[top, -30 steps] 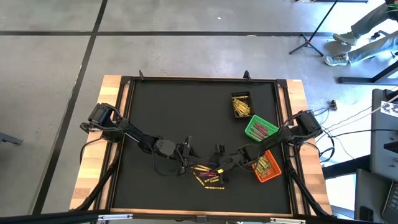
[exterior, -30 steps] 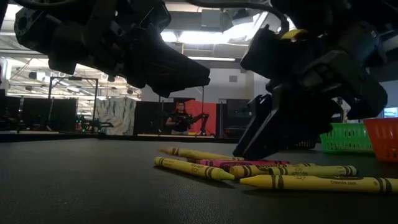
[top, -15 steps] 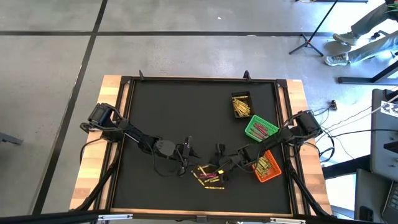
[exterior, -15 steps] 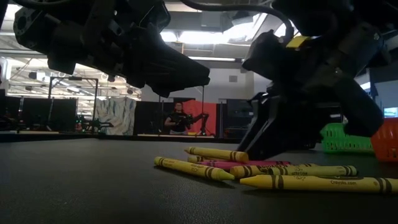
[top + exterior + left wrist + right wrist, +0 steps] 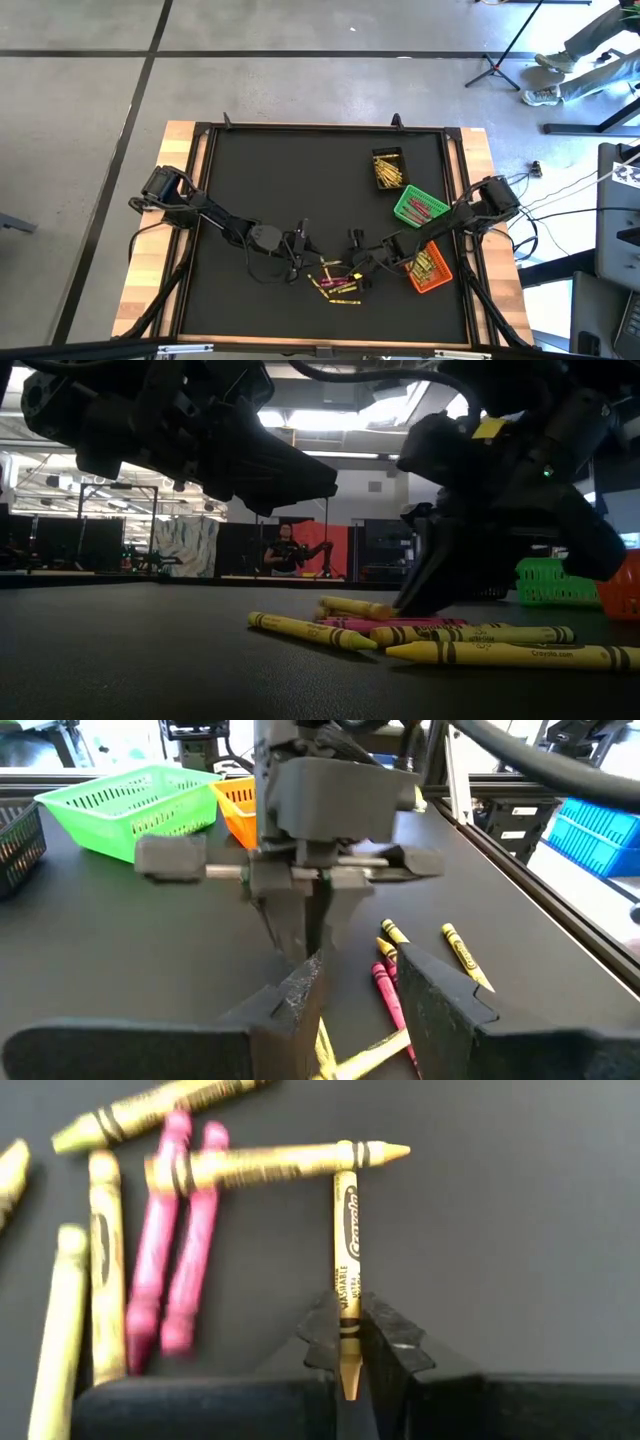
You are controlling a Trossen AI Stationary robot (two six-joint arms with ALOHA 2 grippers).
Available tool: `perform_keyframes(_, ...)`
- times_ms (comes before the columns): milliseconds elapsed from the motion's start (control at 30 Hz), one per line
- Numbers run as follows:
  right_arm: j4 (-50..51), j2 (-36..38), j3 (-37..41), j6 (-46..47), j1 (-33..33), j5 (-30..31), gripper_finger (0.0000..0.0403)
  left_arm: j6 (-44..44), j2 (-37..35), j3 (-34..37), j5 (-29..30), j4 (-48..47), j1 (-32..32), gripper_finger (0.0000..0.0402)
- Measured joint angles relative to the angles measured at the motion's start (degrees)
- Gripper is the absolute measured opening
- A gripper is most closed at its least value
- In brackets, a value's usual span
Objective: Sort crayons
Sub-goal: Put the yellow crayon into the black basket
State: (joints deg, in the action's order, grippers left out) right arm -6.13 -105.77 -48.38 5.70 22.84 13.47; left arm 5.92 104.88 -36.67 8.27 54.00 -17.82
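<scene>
While angled low at table, right gripper [image 5: 348, 1342] jaws clench yellow crayon [image 5: 346, 1250] | left gripper [image 5: 300, 250] hovers, jaws released

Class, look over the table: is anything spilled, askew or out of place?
Yes: loose crayons lie scattered at mixed angles on the black mat instead of in the bins. The right gripper is shut on one yellow crayon.

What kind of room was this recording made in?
Probably a robotics lab or workshop: a wood-edged black-topped table on a bare grey concrete floor, a black tripod stand by it, and dark partitions under an open ceiling.
</scene>
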Motion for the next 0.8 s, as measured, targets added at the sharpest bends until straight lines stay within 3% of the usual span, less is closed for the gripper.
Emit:
perform_keyframes(233,10.19,6.45,-0.01,0.26,-0.04,0.87,0.0009,0.04,0.0,0.0,0.02,0.0,-0.17,0.0114)
perform_keyframes(567,23.65,13.67,-1.25,1.94,-0.08,10.49,0.0017,0.03,0.0,-0.02,0.0,-0.02,-0.39,0.0114)
perform_keyframes(800,34.37,23.81,-0.65,4.39,-6.55,12.13,0.0018,0.04,0.0,-0.02,0.0,-0.13,-0.39,0.0114)
